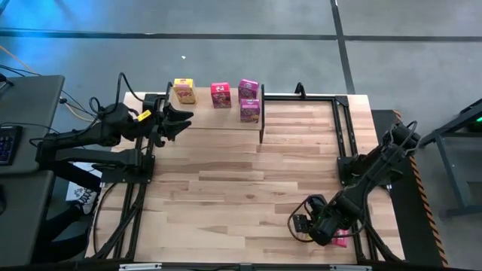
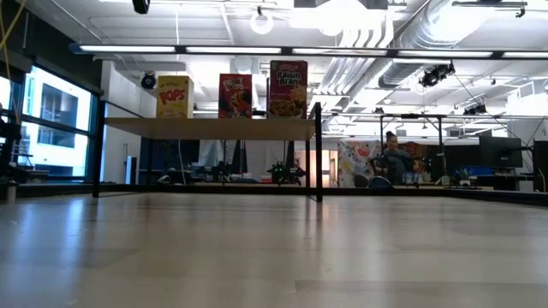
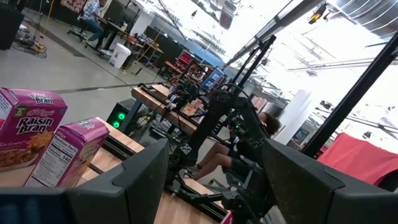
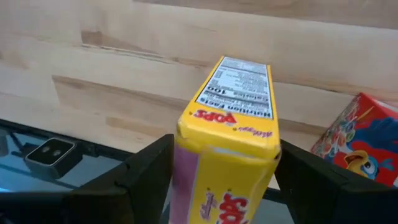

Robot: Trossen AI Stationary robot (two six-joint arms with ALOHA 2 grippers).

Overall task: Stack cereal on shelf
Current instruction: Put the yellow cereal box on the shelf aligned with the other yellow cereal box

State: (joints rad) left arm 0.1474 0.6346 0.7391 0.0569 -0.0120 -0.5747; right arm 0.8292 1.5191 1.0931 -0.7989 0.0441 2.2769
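Note:
On the shelf (image 1: 203,114) at the table's far side stand a yellow cereal box (image 1: 184,90), a pink one (image 1: 221,95) and two more pink ones (image 1: 249,99); the low view shows them upright on the plank (image 2: 210,127). My left gripper (image 1: 178,120) hovers open by the shelf's left end, with nothing between its fingers (image 3: 140,180). My right gripper (image 1: 307,223) points down at the table's near right corner, open, with another yellow cereal box (image 4: 227,143) between its two fingers. A red cereal box (image 4: 360,146) lies beside it. My right gripper comes from above with one finger (image 4: 149,171) on each side of the yellow box's upper end (image 4: 186,134). The fingers stand very close to its two sides. I cannot tell whether they touch it.
Black metal frames run along the table's left and right edges (image 1: 346,135). The wide middle of the wooden tabletop (image 1: 248,181) lies bare between my arms. The table's near edge passes just beside the yellow box (image 4: 93,146). A person sits in the room beyond (image 2: 394,158).

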